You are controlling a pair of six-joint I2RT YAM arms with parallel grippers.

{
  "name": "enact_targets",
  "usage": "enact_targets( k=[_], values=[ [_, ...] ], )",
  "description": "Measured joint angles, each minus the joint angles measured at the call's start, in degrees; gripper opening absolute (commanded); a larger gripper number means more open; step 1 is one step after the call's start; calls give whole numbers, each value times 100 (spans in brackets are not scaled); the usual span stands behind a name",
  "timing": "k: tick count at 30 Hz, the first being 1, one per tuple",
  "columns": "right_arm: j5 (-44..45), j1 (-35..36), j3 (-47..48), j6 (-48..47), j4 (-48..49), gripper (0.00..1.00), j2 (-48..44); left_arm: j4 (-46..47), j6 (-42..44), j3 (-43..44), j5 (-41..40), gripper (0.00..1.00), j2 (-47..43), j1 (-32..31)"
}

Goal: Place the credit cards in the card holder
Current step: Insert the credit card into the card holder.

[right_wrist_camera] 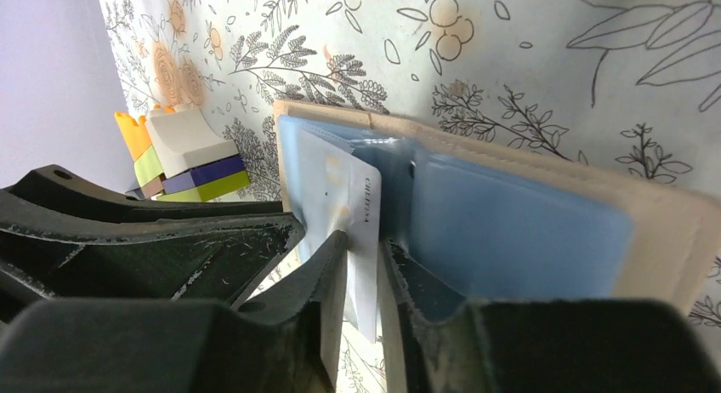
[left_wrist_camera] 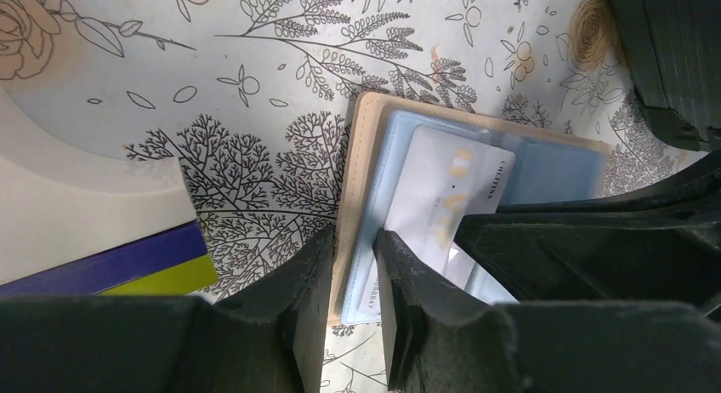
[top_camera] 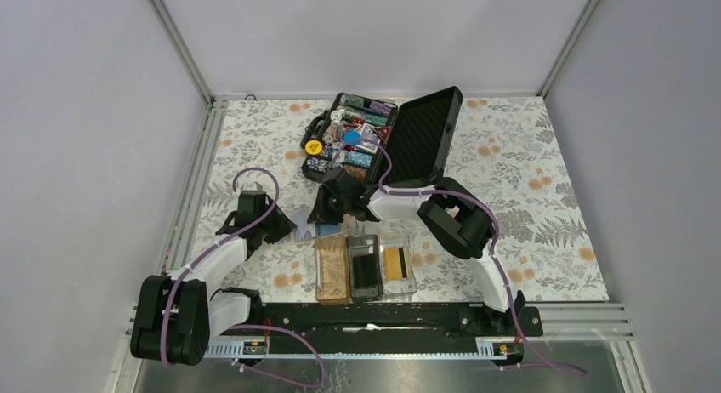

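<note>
In the left wrist view the left tool point(left_wrist_camera: 353, 278) stands over one corner of a wallet point(left_wrist_camera: 364, 129), beige outside and blue inside, which lies open on the flowered table point(left_wrist_camera: 255, 36). Its jaws are a narrow gap apart and the wallet's edge shows through that gap, but I cannot tell whether they clench it or only rest on it. A pale card point(left_wrist_camera: 451, 185) sits partly inside the wallet's clear pocket, just right of this tool. Some toy blocks point(left_wrist_camera: 102, 240) lie off to the left. In the right wrist view the right tool point(right_wrist_camera: 364, 240) has one finger on each side of the pale card's free end, which sticks out of the blue pocket. The left finger's tip touches the card's face (whether the card is squeezed or already let go, I cannot tell). From the top view both tools meet nose to nose over the wallet, near the far-left corner of a row of trays and not touching it. The row sits close to the table's near edge, between the two arms. A gold credit card point(top_camera: 394, 261) lies flat in its right, clear compartment, well apart from either tool. An open black case point(top_camera: 425, 133) stands further back.
</note>
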Motion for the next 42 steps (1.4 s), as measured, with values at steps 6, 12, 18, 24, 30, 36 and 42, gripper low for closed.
enact_targets(
  k=[6,12,18,24,30,36,42],
  values=[
    [356,50,236,-461,-424,50,-26,-109,-35,-13,42,32,-116,-4],
    [581,85,511,-1054,-931,52,-46,-186,-44,-13,114,43,-293,-17],
    [584,85,605,-1325,-1165,49,-44,-160,-37,-13,166,43,-313,-17],
    [509,85,662,-1408,-1202,43,0,24,-24,-61,282,37,-129,-17],
    [284,72,730,-1447,-1132,38,87,236,20,-76,378,33,48,-13],
    [57,13,745,-1491,-1056,38,129,385,90,-76,387,30,127,0],
    [-120,-7,671,-1530,-730,38,149,535,109,-160,411,29,114,2]
  ],
)
